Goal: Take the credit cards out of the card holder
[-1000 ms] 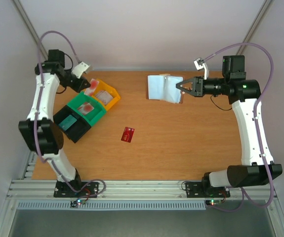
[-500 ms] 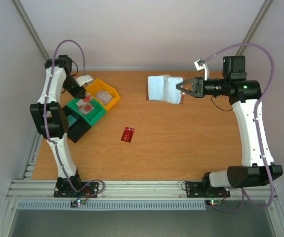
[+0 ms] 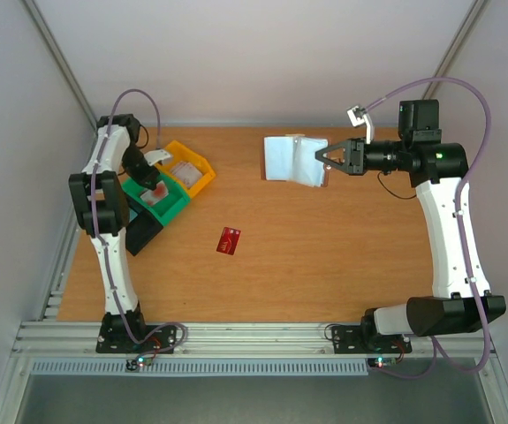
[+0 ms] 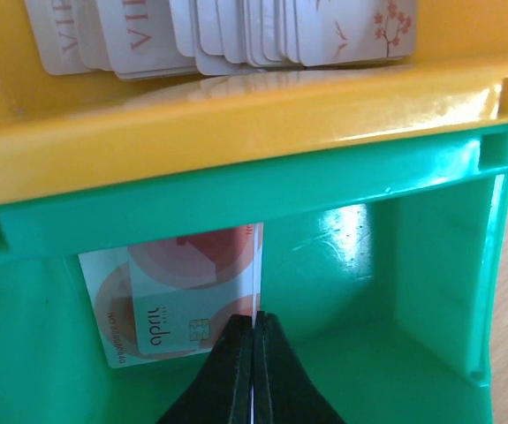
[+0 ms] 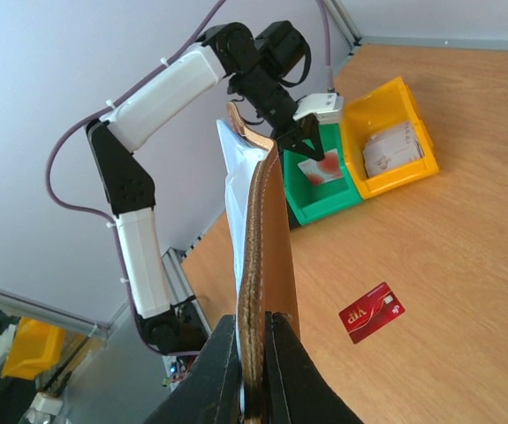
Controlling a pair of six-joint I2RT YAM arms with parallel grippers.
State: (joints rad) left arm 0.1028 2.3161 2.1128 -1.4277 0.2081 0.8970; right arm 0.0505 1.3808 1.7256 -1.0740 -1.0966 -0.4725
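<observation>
Top view: left claw [image 3: 150, 182] sits over the green bin [image 3: 176, 207], closed; what it grips is too small to see here. Right claw [image 3: 321, 159] is far right of the green bin, clamped on the holder [image 3: 287, 157], which is spread open, pale side up. Loose card [image 3: 229, 239], red, lies flat on the table [image 3: 342, 265], right of the green bin and well apart. Yellow bin [image 3: 202, 173] touches it.

Left wrist: left claw [image 4: 254, 322] is inside the green bin [image 4: 368, 353], shut on the pinched card [image 4: 256, 300], seen edge-on. Printed cards [image 4: 170, 309] lie on the bin floor. Yellow bin [image 4: 236, 124] holds pale cards [image 4: 227, 35].

Right wrist: right claw [image 5: 254, 322] is closed on the holder's [image 5: 267, 256] brown edge. Past it, left claw [image 5: 309, 152] holds the pinched card [image 5: 320, 168] above the green bin [image 5: 324, 200]. Loose card [image 5: 372, 312] lies nearer than the bin.
</observation>
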